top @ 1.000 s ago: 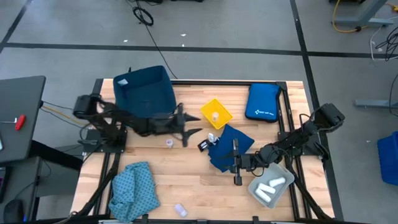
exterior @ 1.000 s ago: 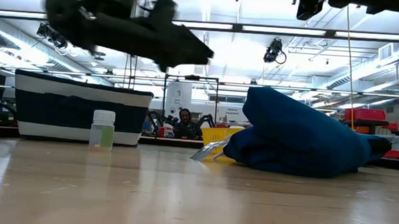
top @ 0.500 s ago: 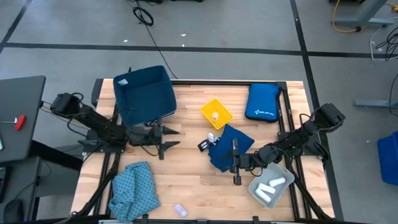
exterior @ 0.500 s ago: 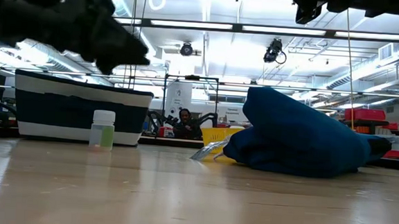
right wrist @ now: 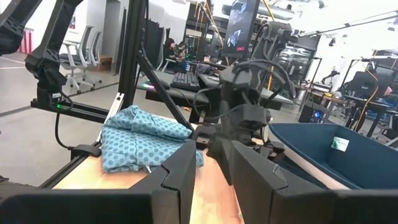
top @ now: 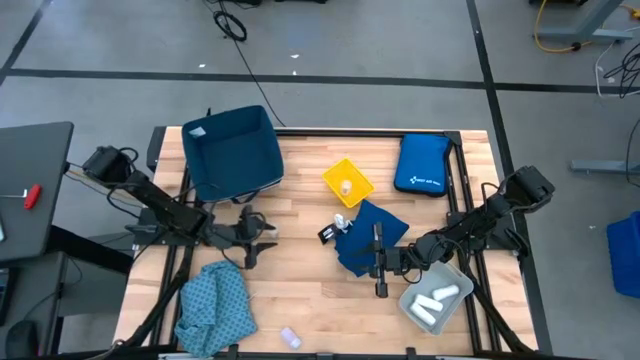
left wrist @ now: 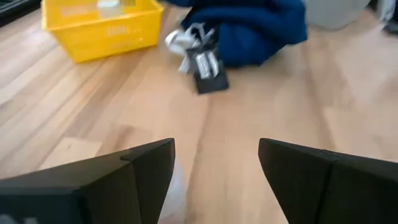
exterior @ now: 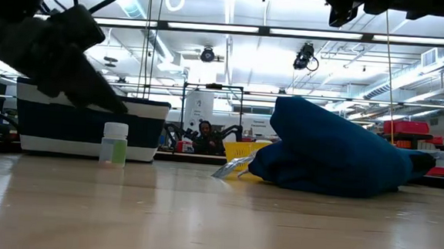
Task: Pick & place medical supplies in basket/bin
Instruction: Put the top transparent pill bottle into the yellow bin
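My left gripper (top: 263, 240) is open, low over the table in front of the navy bin (top: 232, 152). A tiny clear vial (exterior: 114, 143) stands upright on the wood. In the left wrist view this vial (left wrist: 176, 186) shows blurred between the fingers, close beside one of them. My right gripper (top: 376, 262) hovers level over the near edge of the navy cloth (top: 368, 235), its fingers (right wrist: 177, 180) a narrow gap apart with nothing between them. The teal patterned cloth (top: 215, 305) lies crumpled at the near left. White rolls (top: 438, 297) lie in a grey bin (top: 420, 310).
A yellow basket (top: 347, 183) with a vial in it sits mid-table. A royal-blue pouch (top: 422, 165) lies at the far right. A black-and-white packet (top: 333, 228) rests by the navy cloth. Another vial (top: 290, 337) lies at the near edge. Bare wood spans the middle.
My left gripper has drawn back from the middle of the table toward the left and near edges. It has sunk and tipped downward, coming low at the standing vial. The vial and the right arm have kept still.
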Robot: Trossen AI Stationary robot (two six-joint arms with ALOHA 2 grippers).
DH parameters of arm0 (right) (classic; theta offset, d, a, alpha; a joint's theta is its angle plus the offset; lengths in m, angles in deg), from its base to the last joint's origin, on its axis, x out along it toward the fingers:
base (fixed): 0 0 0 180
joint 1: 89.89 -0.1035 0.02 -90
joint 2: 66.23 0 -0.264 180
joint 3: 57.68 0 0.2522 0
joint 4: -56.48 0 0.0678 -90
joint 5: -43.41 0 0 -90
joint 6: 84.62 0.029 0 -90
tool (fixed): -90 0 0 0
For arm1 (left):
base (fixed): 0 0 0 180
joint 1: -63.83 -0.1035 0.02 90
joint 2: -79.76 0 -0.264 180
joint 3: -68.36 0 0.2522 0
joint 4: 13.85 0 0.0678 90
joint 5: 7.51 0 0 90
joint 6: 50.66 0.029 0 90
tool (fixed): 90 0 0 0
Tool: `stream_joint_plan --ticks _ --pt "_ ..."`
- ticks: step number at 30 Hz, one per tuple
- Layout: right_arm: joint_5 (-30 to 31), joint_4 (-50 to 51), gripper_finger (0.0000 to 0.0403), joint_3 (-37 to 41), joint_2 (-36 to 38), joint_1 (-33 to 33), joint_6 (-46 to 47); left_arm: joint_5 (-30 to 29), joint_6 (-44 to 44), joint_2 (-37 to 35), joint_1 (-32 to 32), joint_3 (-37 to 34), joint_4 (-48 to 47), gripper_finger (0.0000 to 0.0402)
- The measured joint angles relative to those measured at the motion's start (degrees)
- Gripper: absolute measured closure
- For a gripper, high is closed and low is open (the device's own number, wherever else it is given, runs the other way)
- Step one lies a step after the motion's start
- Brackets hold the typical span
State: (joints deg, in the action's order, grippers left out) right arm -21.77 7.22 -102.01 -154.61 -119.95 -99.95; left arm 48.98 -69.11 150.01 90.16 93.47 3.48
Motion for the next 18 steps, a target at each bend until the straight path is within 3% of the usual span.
stream_joint_plan --ticks 12,18 --pt "-0.02 0.76 0.0297 0.02 0.00 0.00 0.02 -9.54 -2.03 -6.82 4.50 0.00 -12.82 0.0163" --pt "-0.02 0.79 0.0297 0.02 0.00 0.00 0.02 -9.30 -4.63 -10.29 4.35 0.02 -21.38 0.0161"
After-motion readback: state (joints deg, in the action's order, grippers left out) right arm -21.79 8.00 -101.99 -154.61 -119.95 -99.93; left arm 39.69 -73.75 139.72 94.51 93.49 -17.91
